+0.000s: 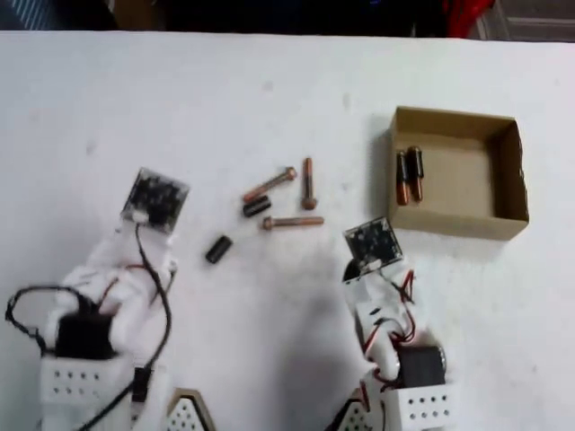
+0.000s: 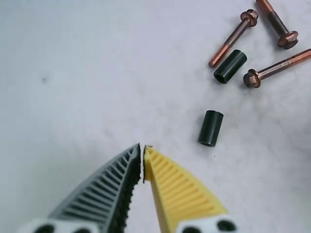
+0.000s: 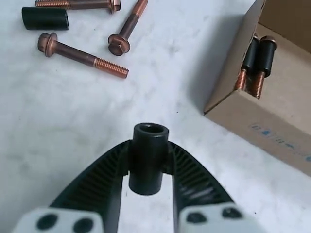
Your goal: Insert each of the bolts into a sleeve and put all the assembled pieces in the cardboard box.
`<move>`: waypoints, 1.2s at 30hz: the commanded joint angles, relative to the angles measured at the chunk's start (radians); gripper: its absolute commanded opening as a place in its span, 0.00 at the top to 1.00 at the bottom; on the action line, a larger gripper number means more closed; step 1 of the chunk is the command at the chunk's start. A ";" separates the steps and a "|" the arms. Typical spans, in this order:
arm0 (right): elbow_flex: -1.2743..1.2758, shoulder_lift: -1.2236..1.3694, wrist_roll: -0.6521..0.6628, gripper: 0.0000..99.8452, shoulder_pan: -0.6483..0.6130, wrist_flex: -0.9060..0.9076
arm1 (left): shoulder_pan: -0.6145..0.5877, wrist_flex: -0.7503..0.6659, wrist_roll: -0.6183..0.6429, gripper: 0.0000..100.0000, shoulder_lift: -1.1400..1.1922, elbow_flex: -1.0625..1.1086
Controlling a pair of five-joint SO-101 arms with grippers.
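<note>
the cardboard box stands on the bench to the right, with two assembled pieces side by side against its left wall. left of the box, three bolts lie clustered around one sleeve. a second sleeve lies apart, nearer the left arm. a third sleeve sits between the right jaws, before the box.

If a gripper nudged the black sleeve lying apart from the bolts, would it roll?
Probably: the sleeve lies on its side, a round tube on the flat table, so it likely rolls. It looks rigid; squeezing shouldn't bend it.
</note>
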 commanded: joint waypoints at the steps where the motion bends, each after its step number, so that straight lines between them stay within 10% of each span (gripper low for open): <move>1: 0.006 -0.050 0.012 0.98 0.008 -0.019 | 0.058 -0.006 -0.011 0.95 0.156 -0.143; 36: 0.075 -0.070 0.101 0.98 0.008 -0.024 | 0.285 -0.006 -0.173 0.92 1.411 -1.051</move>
